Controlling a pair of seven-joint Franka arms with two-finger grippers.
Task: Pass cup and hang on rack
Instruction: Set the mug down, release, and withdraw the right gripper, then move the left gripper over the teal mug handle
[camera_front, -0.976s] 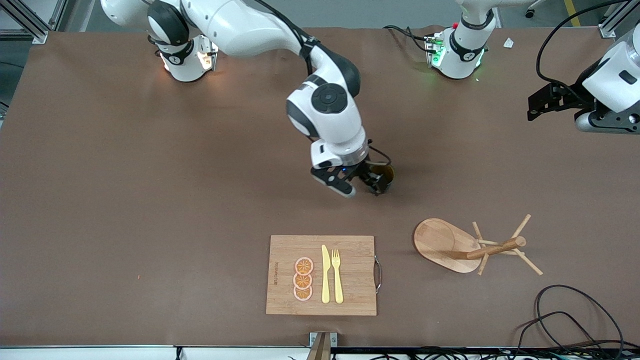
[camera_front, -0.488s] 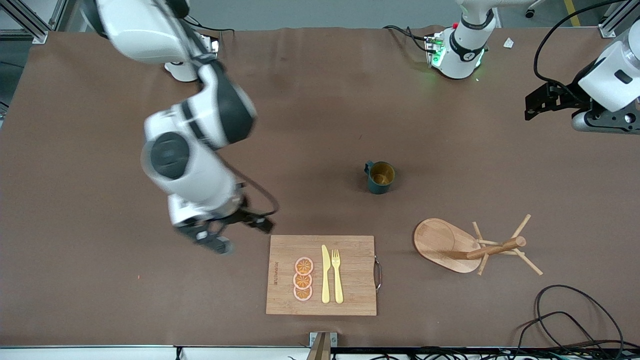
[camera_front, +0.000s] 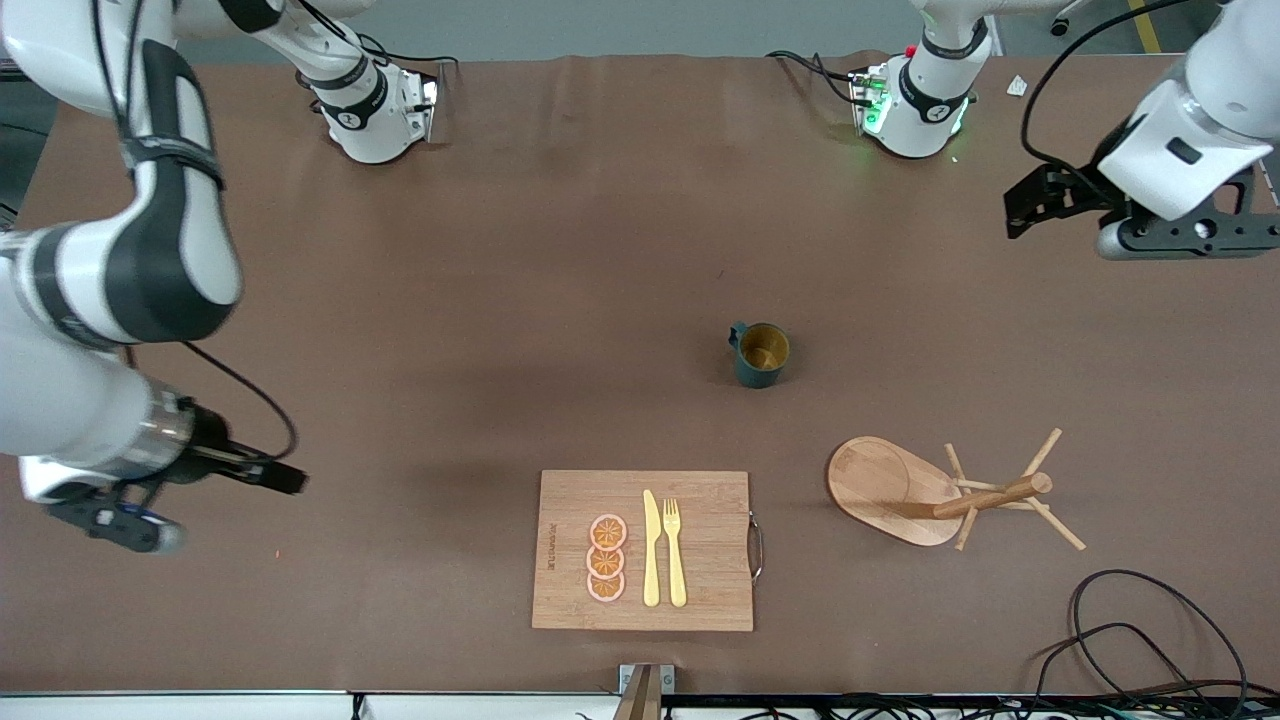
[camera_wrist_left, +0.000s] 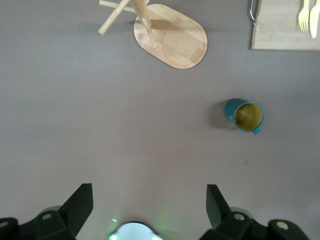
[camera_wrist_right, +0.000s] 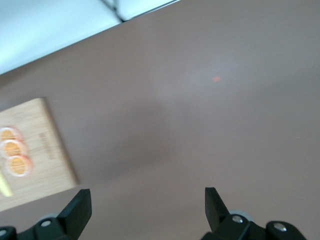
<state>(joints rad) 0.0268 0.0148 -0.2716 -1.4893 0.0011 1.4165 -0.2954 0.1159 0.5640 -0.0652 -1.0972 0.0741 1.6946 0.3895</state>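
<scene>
Right gripper (camera_front: 200, 490) hangs over bare table at the right arm's end, its fingers (camera_wrist_right: 75, 210) spread wide with nothing between them. In its wrist view the brown table fills the gap between the two dark fingertips, and a corner of the cutting board (camera_wrist_right: 30, 150) with three orange slices (camera_wrist_right: 12, 150) lies off to one side of it.

Left gripper (camera_front: 1040, 195) hangs over the table at the left arm's end, also spread wide and holding nothing; its wrist view shows both fingertips (camera_wrist_left: 77, 202) well apart over bare table.

Between the two grippers, near the middle of the table, the cup (camera_front: 760, 354) stands upright on the surface, its mustard inside showing and its small handle pointing toward the right arm's end. It is well apart from both grippers, though closer to the left one. In the left wrist view the cup (camera_wrist_left: 244, 115) stands clear of the fingertips, alone on the brown surface.

The rack (camera_front: 940, 490) stands nearer to the front camera than the cup and toward the left arm's end, its oval base flat on the table and its pegs bare. The cutting board (camera_front: 643, 550) lies beside it, nearer the front camera than the cup, carrying the orange slices, a yellow knife (camera_front: 651, 548) and a yellow fork (camera_front: 674, 550)
</scene>
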